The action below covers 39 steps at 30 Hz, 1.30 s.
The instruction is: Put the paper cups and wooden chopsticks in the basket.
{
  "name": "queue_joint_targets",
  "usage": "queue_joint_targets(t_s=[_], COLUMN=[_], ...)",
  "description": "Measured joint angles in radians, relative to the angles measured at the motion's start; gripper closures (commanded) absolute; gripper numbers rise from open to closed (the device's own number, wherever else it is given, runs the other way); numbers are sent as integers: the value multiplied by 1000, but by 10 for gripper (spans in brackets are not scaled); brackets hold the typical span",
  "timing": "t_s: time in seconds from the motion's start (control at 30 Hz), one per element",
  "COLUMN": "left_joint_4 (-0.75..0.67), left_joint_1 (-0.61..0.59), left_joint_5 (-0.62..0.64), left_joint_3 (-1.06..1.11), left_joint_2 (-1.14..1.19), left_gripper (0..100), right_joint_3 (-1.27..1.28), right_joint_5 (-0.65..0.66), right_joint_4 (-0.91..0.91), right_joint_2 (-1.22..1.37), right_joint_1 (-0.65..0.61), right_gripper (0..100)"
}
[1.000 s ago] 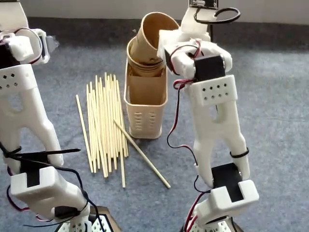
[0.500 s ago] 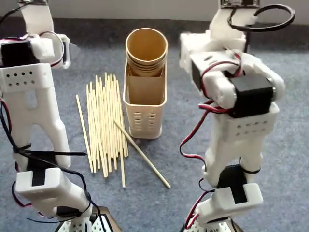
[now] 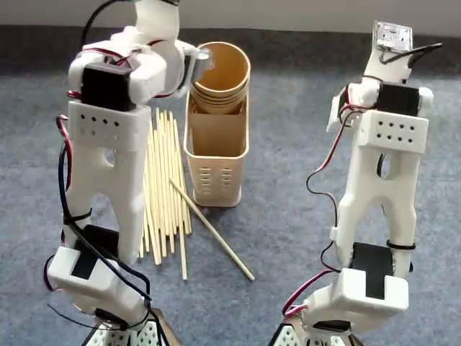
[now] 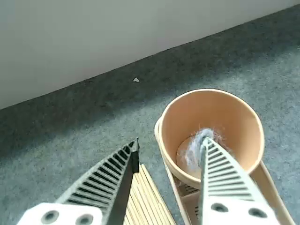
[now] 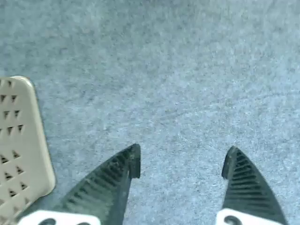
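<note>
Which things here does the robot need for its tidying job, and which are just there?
For the job:
- paper cups, stacked in the basket
- wooden chopsticks, lying on the floor beside the basket
- left gripper, open by the top cup
- right gripper, open over bare floor

Just there:
- grey carpet
- wall
- small pale scrap on the carpet

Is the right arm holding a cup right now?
No, the right gripper is open, its fingers apart over bare carpet.
</note>
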Motion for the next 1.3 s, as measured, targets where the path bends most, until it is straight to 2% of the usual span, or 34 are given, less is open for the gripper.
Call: queue_joint_targets(t_s=[0.13,0.3,0.57,0.87,1.0,1.13,1.2,1.3], left_joint_4=[-8,-38,-98,-98,-98,-87,-14,133], left_joint_1=[-3,3,2,-23,-137,-330,-420,-479], left_joint_5=[0,3,2,0,0,0,0,-5], left_joint_3=[72,121,100,-11,-32,-32,-17,58], left_joint_2=[66,161,192,29,-57,-106,-107,-66], left_gripper=[785,784,783,786,784,782,782,782], right_joint_3=[184,305,325,351,450,494,505,611], right_joint_5=[43,54,58,58,58,58,58,78], right_joint_4=[-157,-259,-285,-327,-410,-391,-362,-325], right_joint_2=[0,2,2,2,-21,-224,-376,-611], right_joint_1=[41,54,55,58,80,83,83,58], right_gripper=[721,721,721,721,721,721,721,721])
